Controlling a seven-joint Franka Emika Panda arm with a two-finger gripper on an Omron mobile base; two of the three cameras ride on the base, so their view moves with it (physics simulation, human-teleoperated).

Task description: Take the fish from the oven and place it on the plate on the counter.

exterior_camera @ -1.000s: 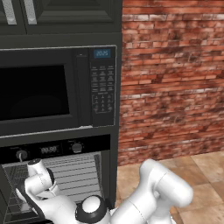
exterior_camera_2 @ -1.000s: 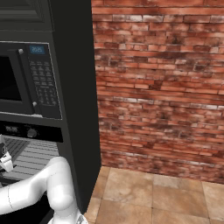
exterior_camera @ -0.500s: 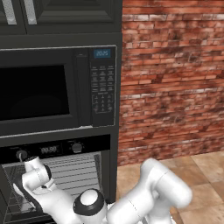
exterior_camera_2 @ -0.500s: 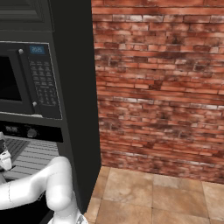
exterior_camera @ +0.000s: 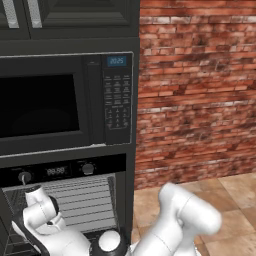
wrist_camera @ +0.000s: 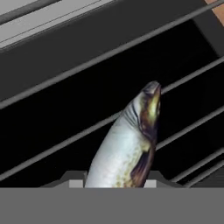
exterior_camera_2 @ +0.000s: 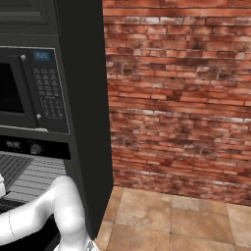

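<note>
Rising from between the dark fingertips of the end effector (wrist_camera: pixel 113 183), which clenches it, the slender silver-grey fish (wrist_camera: pixel 127 148) points its head up and slightly right, over the grey wire rack (wrist_camera: pixel 87 131) inside the black built-in oven (exterior_camera: pixel 75 200).

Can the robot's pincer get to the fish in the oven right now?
Probably yes. The fish sits right between the pincer's tips, over the wire rack of the open oven, and nothing stands in between.
</note>
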